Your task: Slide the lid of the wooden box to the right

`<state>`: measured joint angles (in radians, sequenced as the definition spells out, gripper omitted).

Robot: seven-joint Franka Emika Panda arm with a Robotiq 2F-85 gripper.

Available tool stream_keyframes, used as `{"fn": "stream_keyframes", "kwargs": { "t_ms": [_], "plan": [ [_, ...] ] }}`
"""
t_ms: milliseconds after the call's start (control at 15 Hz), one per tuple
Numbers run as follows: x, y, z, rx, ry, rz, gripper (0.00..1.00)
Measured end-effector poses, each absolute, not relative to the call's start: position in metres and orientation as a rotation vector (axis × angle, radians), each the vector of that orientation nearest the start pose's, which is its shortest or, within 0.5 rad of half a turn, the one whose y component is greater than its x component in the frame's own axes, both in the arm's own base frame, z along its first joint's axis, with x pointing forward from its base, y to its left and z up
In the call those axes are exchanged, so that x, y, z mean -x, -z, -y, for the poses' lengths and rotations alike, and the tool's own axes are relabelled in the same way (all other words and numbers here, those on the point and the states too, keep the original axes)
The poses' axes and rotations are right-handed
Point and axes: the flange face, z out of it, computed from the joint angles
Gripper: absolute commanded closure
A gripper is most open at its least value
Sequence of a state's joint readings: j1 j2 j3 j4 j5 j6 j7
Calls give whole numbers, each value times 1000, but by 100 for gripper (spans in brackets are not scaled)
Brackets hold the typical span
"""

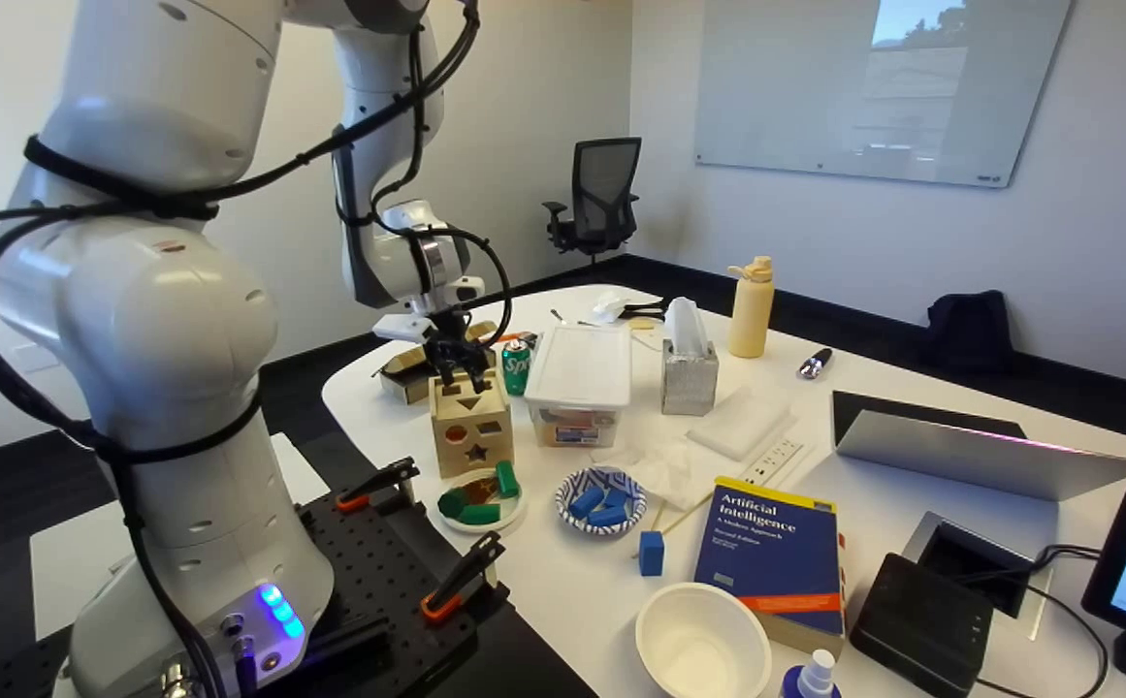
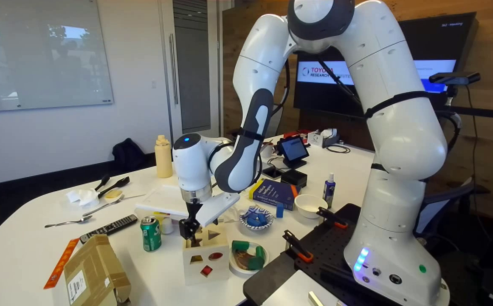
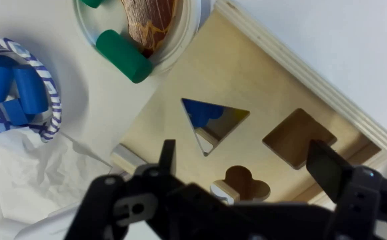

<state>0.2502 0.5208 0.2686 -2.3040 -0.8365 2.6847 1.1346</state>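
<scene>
Wrist view: the lid (image 3: 246, 133), a pale wood panel with triangle, square and clover cutouts, occupies the center of the frame as the top face of the wooden box (image 3: 308, 74). Blue and yellow show through the triangle; the items behind it cannot be identified. At top, left of center, a white dish (image 3: 190, 23) contains green blocks (image 3: 124, 56) and a brown piece (image 3: 143, 23). At the left edge, a patterned bowl (image 3: 56, 110) contains blue blocks (image 3: 31, 88).

In an exterior view, a labeled plastic tub (image 1: 577, 368) stands at center, just right of the wooden box; a tissue box (image 1: 689, 383) to its right holds tissue (image 1: 687, 330).

Gripper (image 3: 241, 143): fingers (image 3: 328, 170) spread wide across the lid, the right-hand one in the wrist frame overlapping the square cutout. Contact with the lid cannot be determined.

Legible text: book (image 1: 766, 553), lower right, "Artificial Intelligence, A Modern Approach"; soda can (image 1: 516, 368), center, "Sp"; wall screen (image 2: 325, 87), upper right of an exterior view, "RESEARCH INSTITUTE".
</scene>
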Motion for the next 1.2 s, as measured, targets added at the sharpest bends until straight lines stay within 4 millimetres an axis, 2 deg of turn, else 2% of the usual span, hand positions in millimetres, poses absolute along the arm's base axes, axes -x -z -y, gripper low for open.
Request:
{"fn": "stream_keyframes", "kwargs": {
  "t_ms": [467,1200],
  "plan": [
    [-415,-110,-284,3356,207,223,0],
    [-416,-109,-279,3370,180,141,0]
  ]
}}
